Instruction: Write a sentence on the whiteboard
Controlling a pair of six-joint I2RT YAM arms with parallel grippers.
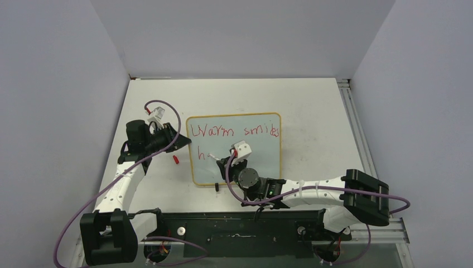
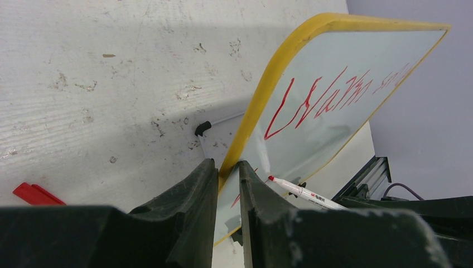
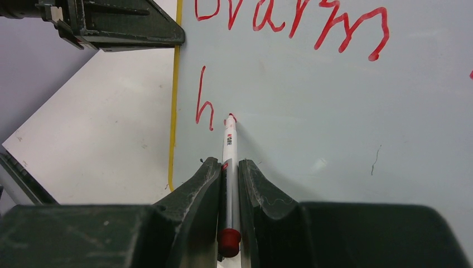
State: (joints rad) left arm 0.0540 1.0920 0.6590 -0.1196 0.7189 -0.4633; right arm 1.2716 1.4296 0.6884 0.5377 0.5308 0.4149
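The right gripper [image 3: 228, 165] is pinching a white marker [image 3: 230, 142] between its two fingers. The marker is pointing to 12 o'clock in the right wrist view, with its red back end down at 6 o'clock. Its tip is touching the whiteboard [image 3: 334, 123], right by a tiny red mark. A red "h" is sitting just beside the tip, at 9 o'clock.

The left gripper [image 2: 227, 167] is squeezing the yellow edge of the whiteboard between its fingers. In the top view it is holding the board's side at 9 o'clock.

The whiteboard is propped up at a slant in the middle of the white table [image 1: 318, 111]. The sentence [image 1: 234, 132] is showing in red: "Warm smiles" is running along the top line, and only the "h" is starting the second line.

A small red cap [image 1: 175, 159] is lying on the table, just beside the board at 9 o'clock.
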